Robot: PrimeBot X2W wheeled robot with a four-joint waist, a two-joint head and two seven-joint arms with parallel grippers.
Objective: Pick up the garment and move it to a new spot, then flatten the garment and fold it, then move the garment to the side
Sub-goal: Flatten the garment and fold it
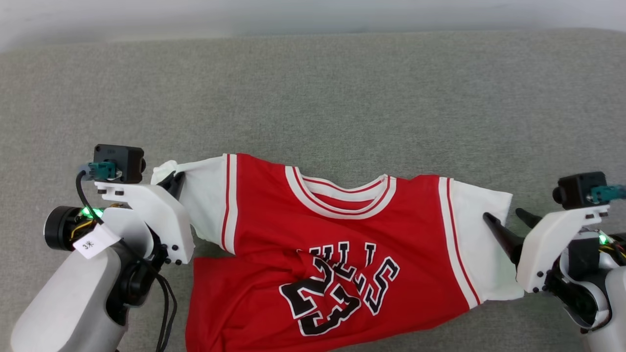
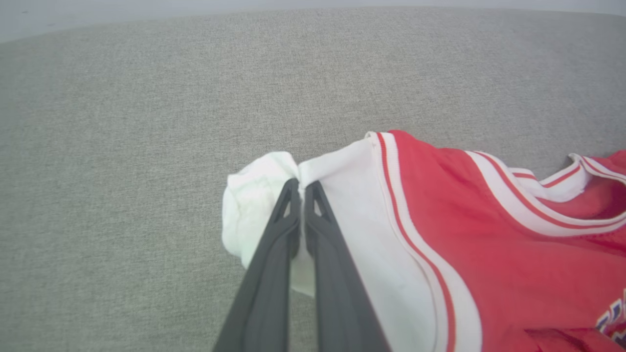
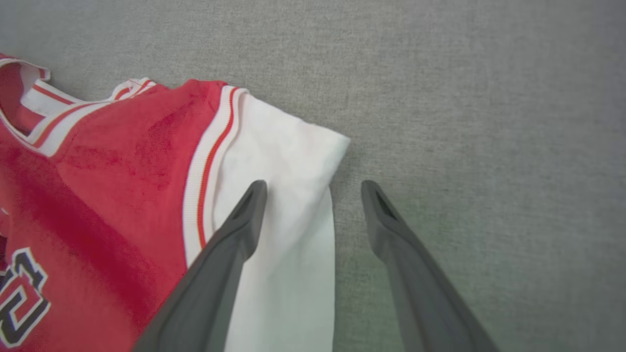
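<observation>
Garment (image 1: 259, 205), a red sports jersey with white short sleeves: the left gripper (image 2: 301, 189) clamps one sleeve, and the right gripper (image 3: 314, 190) gapes astride the other. It lies rumpled on a grey fabric surface (image 1: 313, 98); flattening, folding and moving aside look still to do.

Head view: looks down from above on the hem side of the garment (image 1: 342, 234), facing across it toward the collar. It is far enough back to take in both sleeves and the grey cloth surface (image 1: 313, 98) beyond the collar.
Left wrist view: low and close at the sleeve on the left, looking along the left gripper (image 2: 302, 183).
Right wrist view: low and close at the sleeve on the right, looking along the right gripper (image 3: 314, 185).
Head and left wrist share: the sleeve on the left, collar.
Head and right wrist share: the sleeve on the right, some black lettering.
Both wrists share: the collar.
</observation>
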